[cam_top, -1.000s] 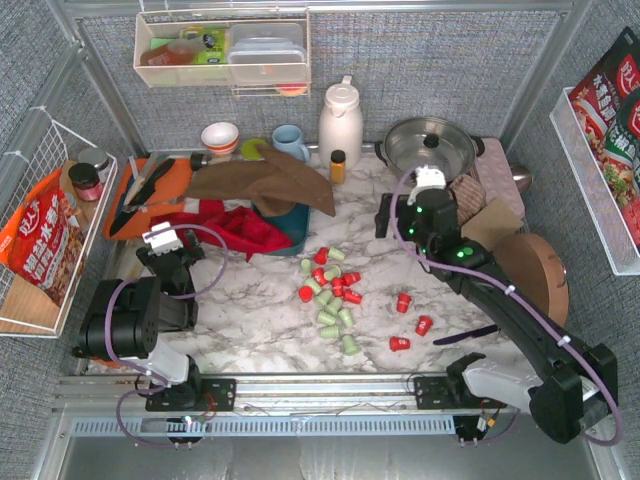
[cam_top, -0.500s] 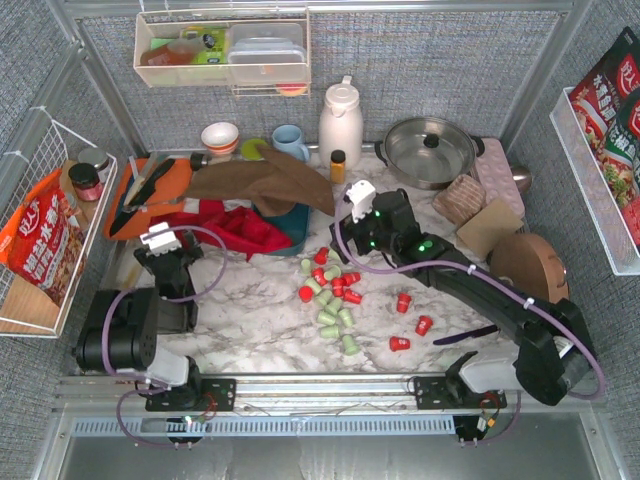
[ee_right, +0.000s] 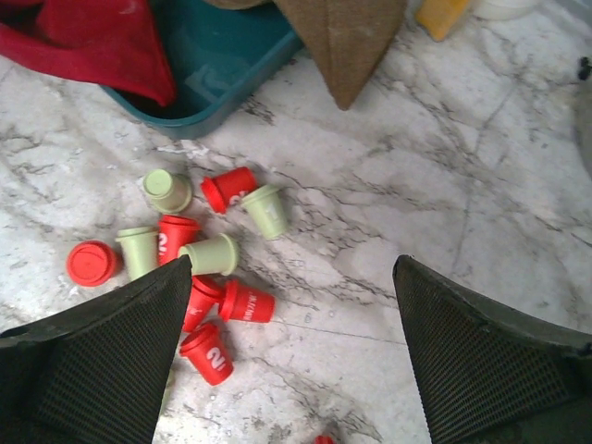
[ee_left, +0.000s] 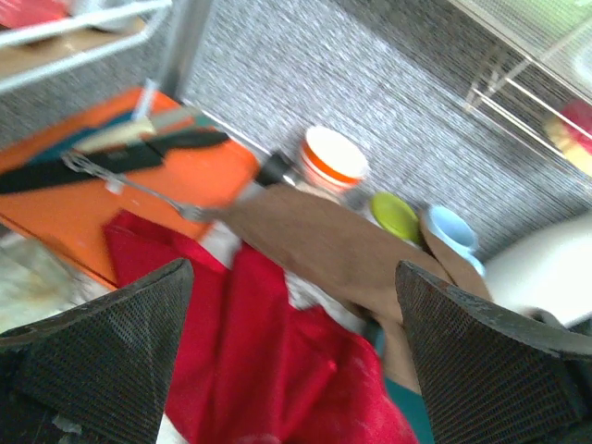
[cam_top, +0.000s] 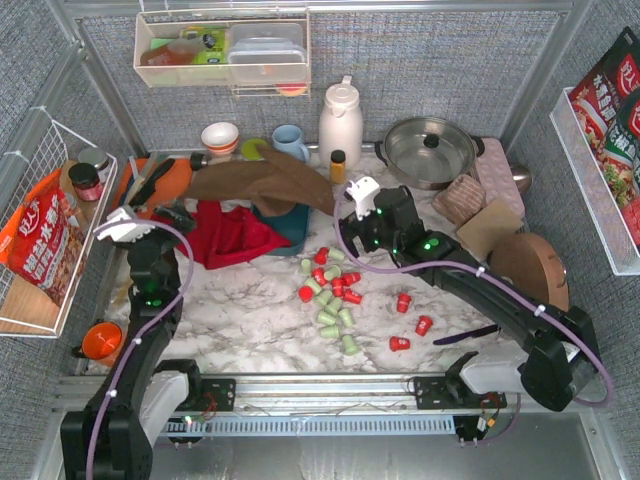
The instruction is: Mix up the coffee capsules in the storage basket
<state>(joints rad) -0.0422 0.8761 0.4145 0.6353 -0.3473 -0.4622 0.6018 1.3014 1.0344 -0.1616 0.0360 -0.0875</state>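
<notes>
Coffee capsules [ee_right: 208, 254] lie loose on the marble table [cam_top: 250, 320], just outside the storage basket [ee_right: 231, 65]. A red cloth [cam_top: 225, 232] and a brown cloth [cam_top: 270, 180] drape over the basket, so its contents cannot be confirmed. Right gripper [ee_right: 291, 268] hangs over the pile, jaws spread and empty, apparently poised to collect. Left gripper [ee_left: 294, 273] is likewise spread and empty, facing the cloths. Grey fabric walls [cam_top: 430, 70] enclose the bench.

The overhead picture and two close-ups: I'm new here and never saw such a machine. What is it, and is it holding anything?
It is two robot arms bolted at the table's near edge. The wide picture comes from a fixed camera above and behind them; each close-up comes from a camera on one arm's wrist, the dark shapes at the sides being its own fingers. Red and pale green coffee capsules lie scattered on the marble top, outside the teal basket, which a red cloth and a brown cloth partly cover. The left pincer and the right pincer both stand open and hold nothing.
</notes>
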